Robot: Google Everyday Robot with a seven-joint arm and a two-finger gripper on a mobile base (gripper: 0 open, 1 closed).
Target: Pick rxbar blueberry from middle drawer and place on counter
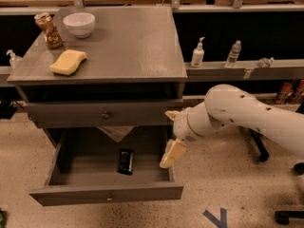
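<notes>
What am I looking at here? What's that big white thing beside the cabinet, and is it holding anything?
The white thing is a robot arm. Its gripper, the part that grasps, hangs at the right edge of the open drawer. The pictures are taken from above and in front of the cabinet. A small black snack bar lies on the drawer floor, apart from the gripper, so it is not held. The robot is meant to lift it onto the cabinet's grey top, where a yellow sponge, a white bowl and a brown can sit towards the left side.
</notes>
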